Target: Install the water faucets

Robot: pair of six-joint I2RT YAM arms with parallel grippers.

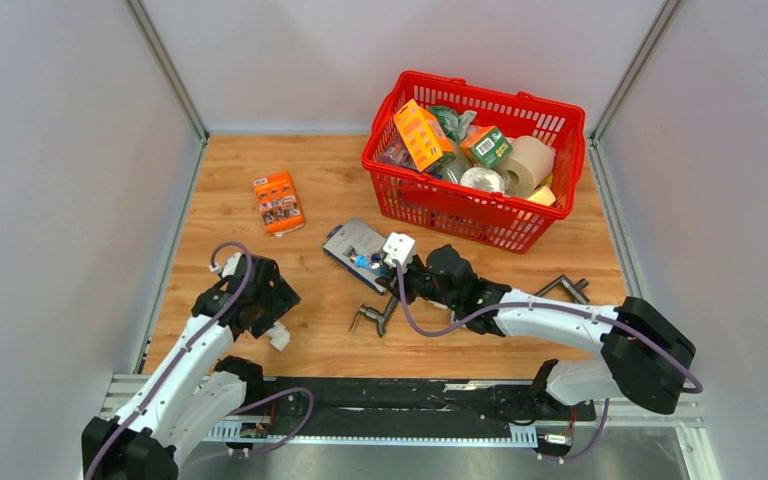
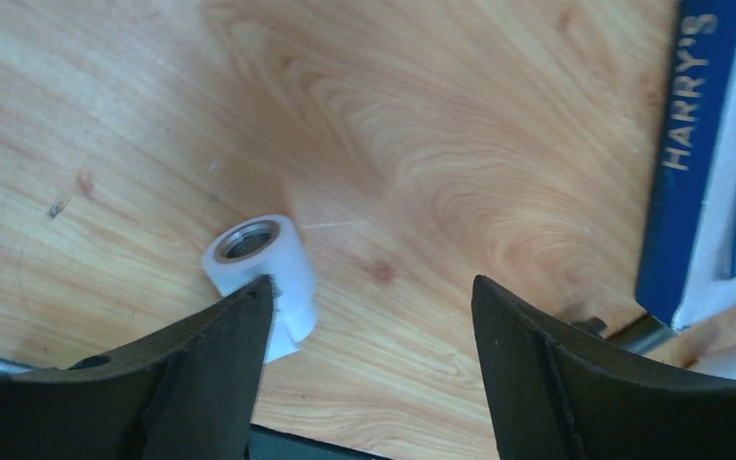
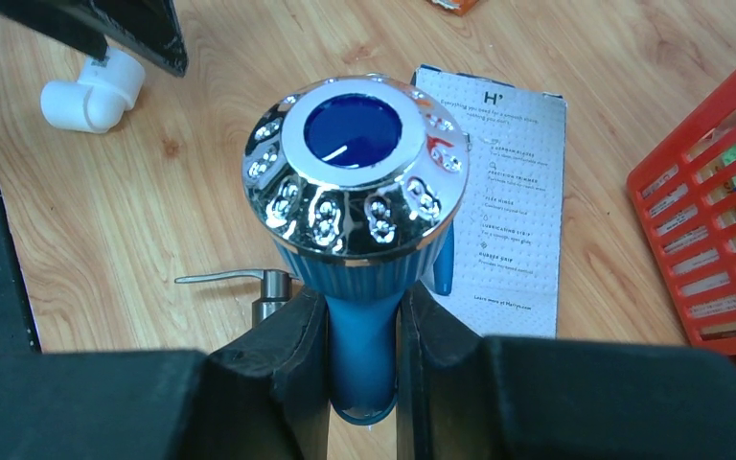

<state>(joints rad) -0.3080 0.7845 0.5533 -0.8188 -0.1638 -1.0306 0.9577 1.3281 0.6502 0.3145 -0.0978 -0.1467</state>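
My right gripper [image 3: 362, 307] is shut on the blue stem of the water faucet [image 3: 356, 172], a blue plastic tap whose ribbed head carries a chrome cap with a blue disc. In the top view the right gripper [image 1: 403, 272] holds the faucet [image 1: 397, 250] at the table's middle. My left gripper [image 2: 372, 287] is open and low over the table. A white threaded elbow fitting [image 2: 259, 264] lies just beside its left finger [image 2: 211, 364], not between the jaws. The fitting also shows in the top view [image 1: 278, 336] and the right wrist view [image 3: 91, 91].
A Harry's razor card [image 1: 352, 243] lies just behind the right gripper. A dark metal tap [image 1: 370, 318] lies in front of it, another [image 1: 563, 288] to the right. An orange packet [image 1: 278, 202] lies at the left. A full red basket [image 1: 480, 215] stands at the back right.
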